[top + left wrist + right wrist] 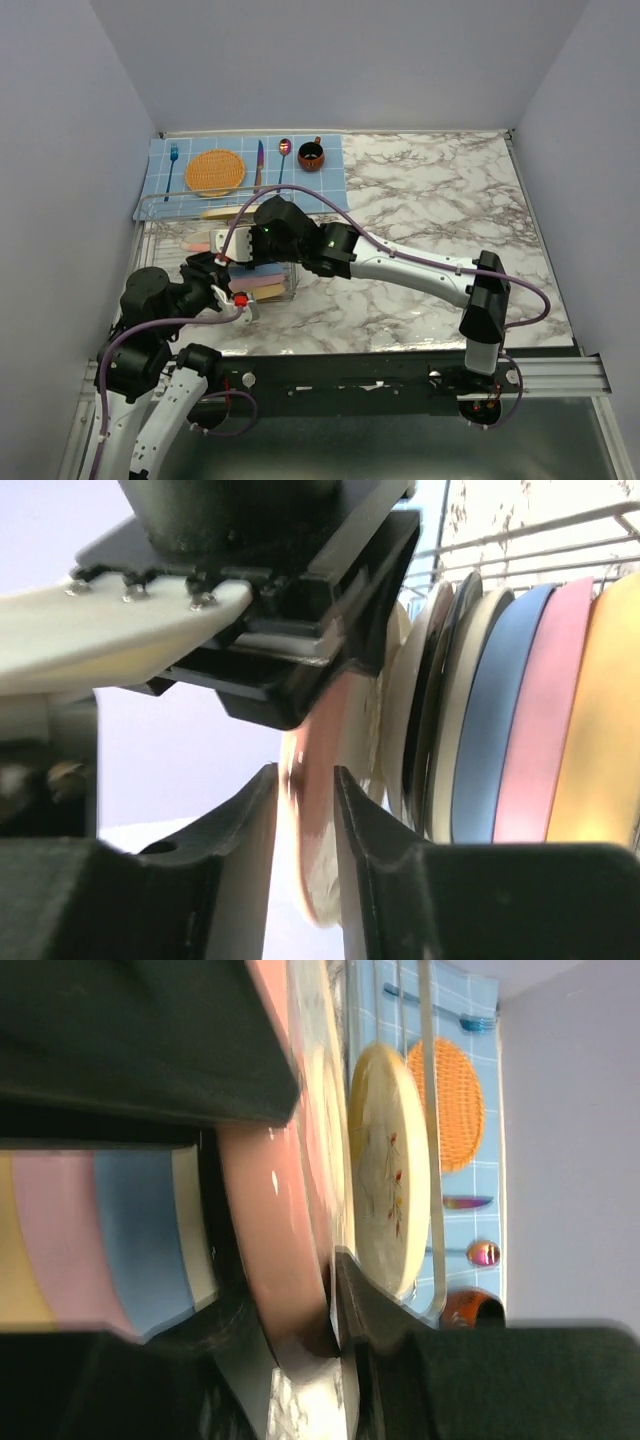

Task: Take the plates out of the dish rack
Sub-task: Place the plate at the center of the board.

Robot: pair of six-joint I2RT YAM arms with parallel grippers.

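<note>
Top external: the wire dish rack (150, 212), silver with a clear tray, sits at the left of the marble-patterned table (430, 200). The plates (262, 288) stand on edge inside it and none is seen laid out on the table, so unloading looks barely begun. The left gripper (222, 275) and right gripper (255, 250) both meet over the rack. Beyond it lie a blue checked placemat (325, 180), a woven orange disc (214, 172) and a dark red cup (311, 155).

Left wrist: its fingers (250, 840) straddle the rim of a glossy salmon plate (312, 830); whether they press it cannot be told. Behind, upright and close-packed, stand a black-rimmed plate (462, 710), a blue plate (500, 710), a pink plate (545, 720) and a yellow-orange plate (600, 730), all smooth and round-edged.

Right wrist: its jaws are closing on the salmon plate's rim. A cream twig plate (385, 1170) stands apart behind the rack's wires.
</note>
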